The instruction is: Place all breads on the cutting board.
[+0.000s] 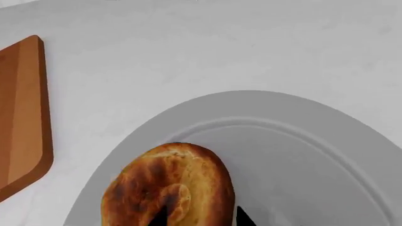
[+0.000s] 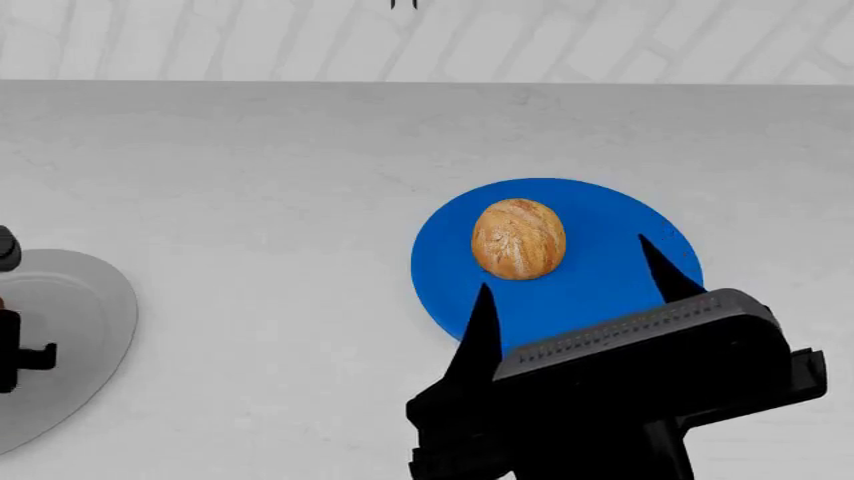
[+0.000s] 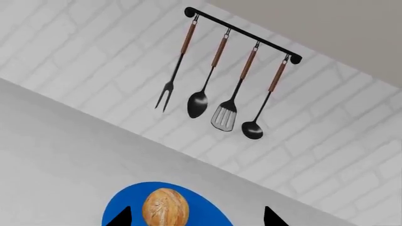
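Observation:
The darker, browned bread (image 1: 169,183) lies on a grey plate (image 1: 301,141) at the counter's left. My left gripper (image 1: 201,217) is right at it. One fingertip (image 1: 160,217) shows in front of the crust and the other sits at the roll's edge, and I cannot see whether they press on it. The cutting board (image 1: 22,113) lies beside that plate and is out of the head view. The pale bread (image 2: 518,238) rests on a blue plate (image 2: 607,220). My right gripper (image 2: 563,265) hovers above and nearer than it, jaws wide open and holding nothing.
In the head view the grey plate (image 2: 67,300) and left gripper (image 2: 11,350) sit at the far left edge. A rail of several utensils (image 3: 238,37) hangs on the white brick wall behind the counter. Bare white counter (image 2: 267,200) lies between the two plates.

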### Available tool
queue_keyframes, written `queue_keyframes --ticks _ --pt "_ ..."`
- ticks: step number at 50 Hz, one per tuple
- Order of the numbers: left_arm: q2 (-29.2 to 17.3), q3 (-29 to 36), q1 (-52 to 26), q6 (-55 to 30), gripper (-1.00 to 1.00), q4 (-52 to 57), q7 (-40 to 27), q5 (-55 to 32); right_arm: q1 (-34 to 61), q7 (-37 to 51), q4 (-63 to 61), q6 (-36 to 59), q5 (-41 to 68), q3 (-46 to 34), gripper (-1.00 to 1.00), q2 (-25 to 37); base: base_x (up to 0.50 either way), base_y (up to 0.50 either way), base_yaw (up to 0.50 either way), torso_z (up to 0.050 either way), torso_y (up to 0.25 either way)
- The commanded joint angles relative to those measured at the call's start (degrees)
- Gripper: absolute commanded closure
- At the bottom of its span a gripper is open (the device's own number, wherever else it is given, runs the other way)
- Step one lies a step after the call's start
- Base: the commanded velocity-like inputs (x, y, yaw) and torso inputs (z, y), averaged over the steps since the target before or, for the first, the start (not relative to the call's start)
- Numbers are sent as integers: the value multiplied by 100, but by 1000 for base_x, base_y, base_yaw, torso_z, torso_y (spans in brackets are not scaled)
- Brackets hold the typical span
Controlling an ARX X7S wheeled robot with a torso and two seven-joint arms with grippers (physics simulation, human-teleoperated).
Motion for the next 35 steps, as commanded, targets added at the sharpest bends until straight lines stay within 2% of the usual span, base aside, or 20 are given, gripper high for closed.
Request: queue_keyframes --ticks 1,11,21,35 --pt "-28 -15 46 244 100 -62 68 105 19 -70 -55 48 -73 17 -100 0 0 0 0 0 0" --pt "-291 -446 291 -141 100 1108 -448 -385 -50 -74 -43 -53 -86 55 -100 -50 0 0 0 0 0" --pt "-822 -1233 390 -1017 100 2803 -1293 -1377 -45 -43 -22 -74 -21 133 -100 -68 0 0 0 0 0" --pt "-1033 -1521 181 -1559 100 3622 -1726 -1986 247 -201 59 183 -62 322 -100 -12 0 0 0 0 0"
